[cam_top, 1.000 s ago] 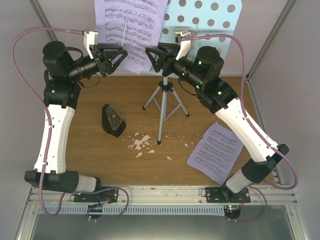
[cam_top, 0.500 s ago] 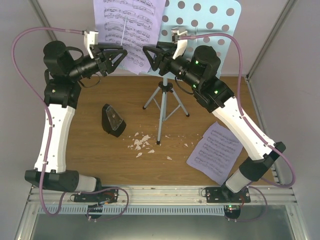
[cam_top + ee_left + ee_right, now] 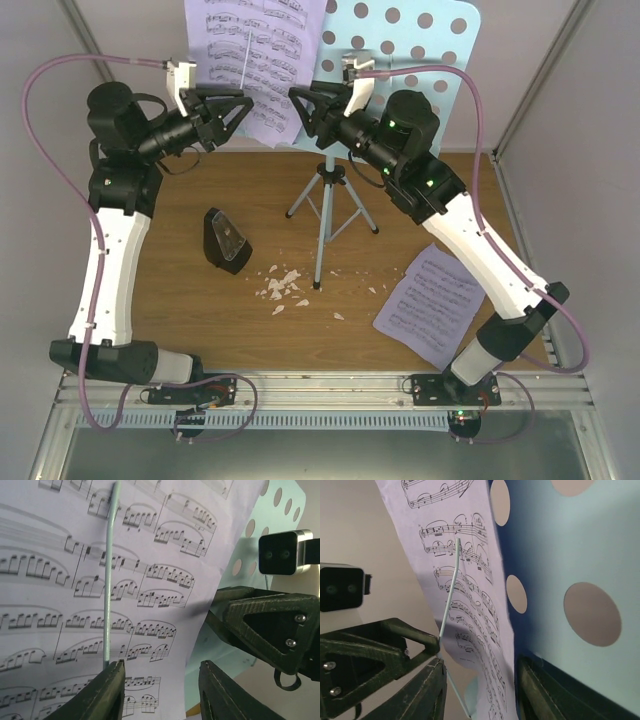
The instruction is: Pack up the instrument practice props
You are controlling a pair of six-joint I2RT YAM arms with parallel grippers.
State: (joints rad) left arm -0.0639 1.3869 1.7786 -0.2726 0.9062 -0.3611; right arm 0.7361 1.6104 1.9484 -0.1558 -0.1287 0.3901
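I hold the white-and-black left arm (image 3: 108, 262) and right arm (image 3: 487, 255) raised and reaching toward the back, wrists angled inward. The black two-finger left gripper (image 3: 246, 104) and right gripper (image 3: 296, 106) face each other, tips near, jaws partly apart.

Upright blue stand (image 3: 420, 40) bearing lilac page (image 3: 255, 50), loose page (image 3: 432, 300) flat, black metronome (image 3: 226, 241)

Bright even light, soft shadows, sheet music (image 3: 150, 580) sharp in wrist cams, jaws sl. soft
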